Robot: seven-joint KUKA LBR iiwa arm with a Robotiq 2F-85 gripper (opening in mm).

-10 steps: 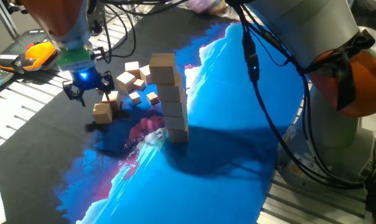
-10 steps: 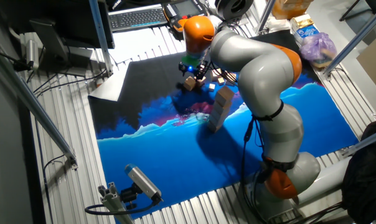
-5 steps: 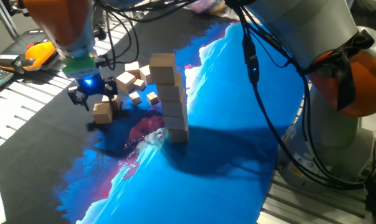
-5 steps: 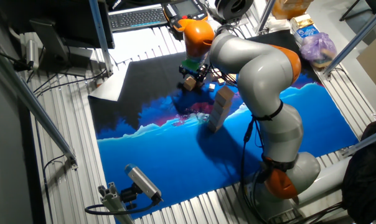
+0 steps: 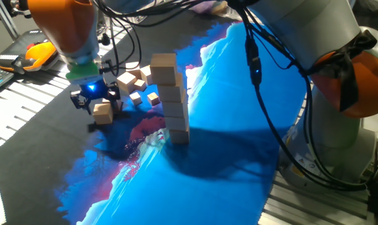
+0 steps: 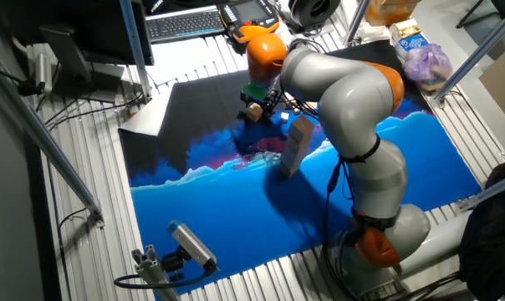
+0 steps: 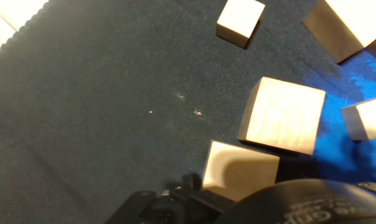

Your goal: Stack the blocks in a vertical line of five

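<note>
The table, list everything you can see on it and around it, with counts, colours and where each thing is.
Stack of blocks: one, light tan, five high as far as I can count, at the edge of the blue cloth.
Loose blocks: several, tan, scattered on the black cloth behind the stack; exact count unclear.
Single block: one, tan, just below the gripper.
Blue cloth: one, over the table.
Keyboard: one, black, beyond the table.
Arm: one, grey and orange.
Gripper: one, black, over the single block.
</note>
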